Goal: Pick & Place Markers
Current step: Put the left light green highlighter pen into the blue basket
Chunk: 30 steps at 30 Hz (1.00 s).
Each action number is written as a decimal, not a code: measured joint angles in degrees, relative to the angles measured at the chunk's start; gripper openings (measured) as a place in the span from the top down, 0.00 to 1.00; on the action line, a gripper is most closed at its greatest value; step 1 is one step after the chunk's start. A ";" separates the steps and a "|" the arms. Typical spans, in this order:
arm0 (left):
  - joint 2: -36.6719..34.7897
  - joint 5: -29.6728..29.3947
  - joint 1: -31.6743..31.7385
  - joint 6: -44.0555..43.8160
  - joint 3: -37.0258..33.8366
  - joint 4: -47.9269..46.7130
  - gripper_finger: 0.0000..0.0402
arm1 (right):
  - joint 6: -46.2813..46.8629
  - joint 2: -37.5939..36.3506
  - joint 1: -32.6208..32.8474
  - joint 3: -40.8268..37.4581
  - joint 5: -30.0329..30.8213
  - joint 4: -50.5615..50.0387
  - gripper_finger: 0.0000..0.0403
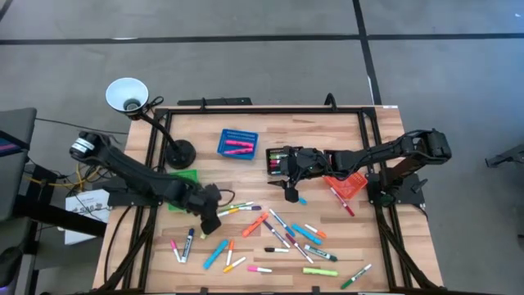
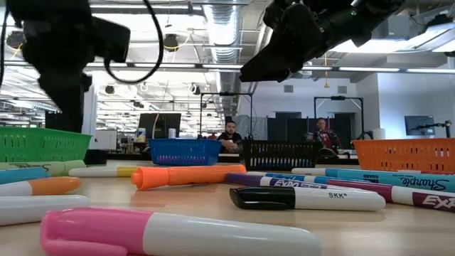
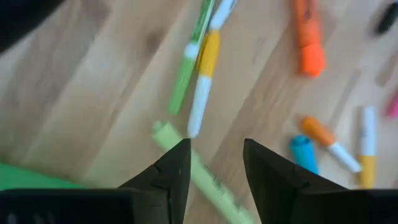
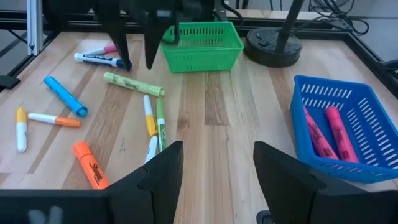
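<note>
Left gripper (image 3: 214, 171) is spread open right above a light-green highlighter (image 3: 196, 171) lying between its fingers; right gripper (image 4: 217, 168) hovers open, empty.

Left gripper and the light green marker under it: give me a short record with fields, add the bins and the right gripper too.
left gripper: open, above the table beside the green bin
light green marker: flat on the wood just below the open fingers, not gripped
right gripper: open, empty, raised near the black bin
blue bin: holds two pink markers
orange bin: contents unclear
</note>
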 joint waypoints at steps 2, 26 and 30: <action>2.83 -0.23 -0.21 -0.42 0.00 -0.03 0.65 | 0.00 0.00 0.00 0.00 0.00 -0.02 0.53; 9.63 0.59 2.04 -0.65 -0.11 0.19 0.85 | 0.02 0.00 0.00 0.00 0.00 -0.11 0.53; 4.47 -1.42 4.92 0.88 -0.11 0.09 0.80 | 0.02 0.00 0.00 0.00 0.00 -0.11 0.53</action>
